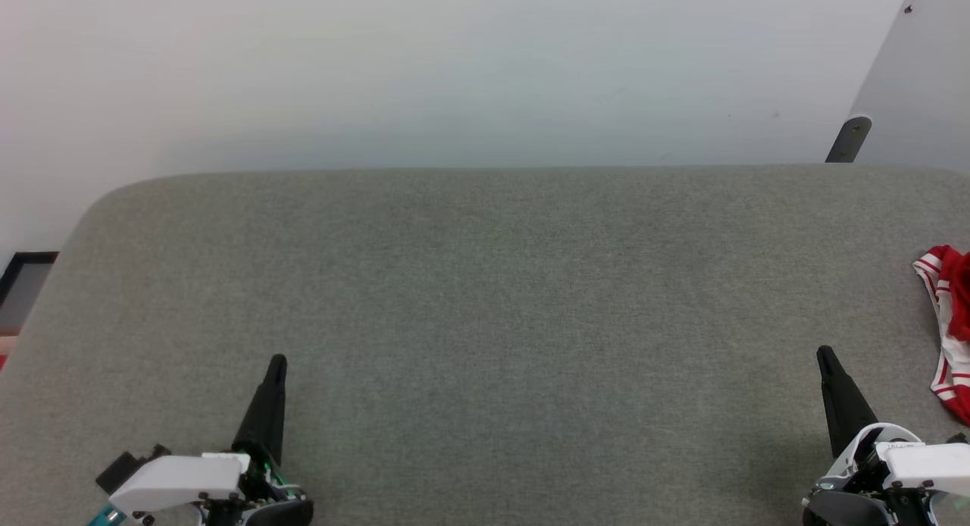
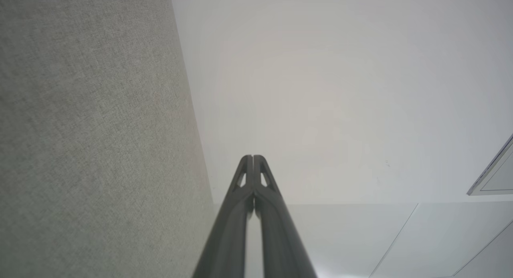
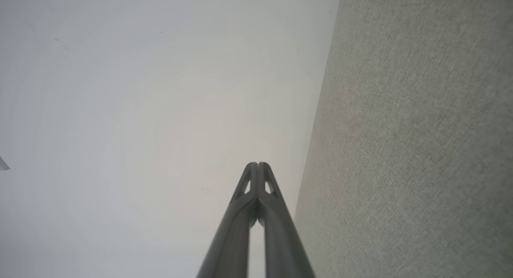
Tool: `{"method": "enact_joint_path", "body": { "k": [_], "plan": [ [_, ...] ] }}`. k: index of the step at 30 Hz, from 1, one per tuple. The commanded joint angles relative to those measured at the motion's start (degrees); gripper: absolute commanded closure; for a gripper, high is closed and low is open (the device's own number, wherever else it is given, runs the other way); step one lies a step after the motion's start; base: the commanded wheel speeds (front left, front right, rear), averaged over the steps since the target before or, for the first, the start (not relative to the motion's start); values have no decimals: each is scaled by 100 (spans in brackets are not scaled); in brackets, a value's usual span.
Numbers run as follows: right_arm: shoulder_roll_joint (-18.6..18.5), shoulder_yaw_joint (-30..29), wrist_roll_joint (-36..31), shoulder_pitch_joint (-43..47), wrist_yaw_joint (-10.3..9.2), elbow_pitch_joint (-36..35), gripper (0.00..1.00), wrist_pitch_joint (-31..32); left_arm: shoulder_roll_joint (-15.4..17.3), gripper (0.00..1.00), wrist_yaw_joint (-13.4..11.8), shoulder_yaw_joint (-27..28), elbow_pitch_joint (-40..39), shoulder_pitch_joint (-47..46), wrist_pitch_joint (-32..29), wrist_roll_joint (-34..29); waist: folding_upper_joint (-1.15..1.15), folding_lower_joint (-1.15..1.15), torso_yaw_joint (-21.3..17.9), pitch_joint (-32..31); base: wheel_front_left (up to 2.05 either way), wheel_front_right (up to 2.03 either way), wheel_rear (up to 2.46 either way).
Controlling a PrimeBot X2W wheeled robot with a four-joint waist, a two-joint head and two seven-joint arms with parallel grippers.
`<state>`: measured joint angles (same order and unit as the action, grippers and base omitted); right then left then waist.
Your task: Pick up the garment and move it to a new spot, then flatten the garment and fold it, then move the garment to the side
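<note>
The garment (image 1: 952,321), red with red-and-white striped trim, lies bunched at the far right edge of the grey fabric table (image 1: 485,299), cut off by the head view's border. My right gripper (image 1: 824,353) is shut and empty at the lower right, a short way left of the garment and apart from it. At the lower left my left gripper (image 1: 278,361) is shut too, holding nothing. In the left wrist view the left gripper (image 2: 253,157) has its tips pressed together beside the table (image 2: 92,142). The right gripper (image 3: 258,164) looks the same in the right wrist view.
A pale wall (image 1: 455,71) rises behind the table's far edge. A dark bracket (image 1: 849,139) and a grey panel (image 1: 921,94) stand at the back right. A dark-framed object (image 1: 23,280) sits off the table's left side.
</note>
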<state>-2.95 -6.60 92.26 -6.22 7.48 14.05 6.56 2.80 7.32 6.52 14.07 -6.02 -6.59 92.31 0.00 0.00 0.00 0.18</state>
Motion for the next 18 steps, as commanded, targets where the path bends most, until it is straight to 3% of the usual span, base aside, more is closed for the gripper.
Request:
{"method": "enact_joint_path", "body": {
  "k": [1,18],
  "plan": [
    [20,4,30,-19,2,-2,100,12,0,100,31,10,-6,-56,-9,20,0,0,0,0,0,0,0],
    [20,5,30,-19,2,-2,100,12,0,100,31,8,-5,-56,-9,20,0,0,0,0,0,0,0]
  ]
}}
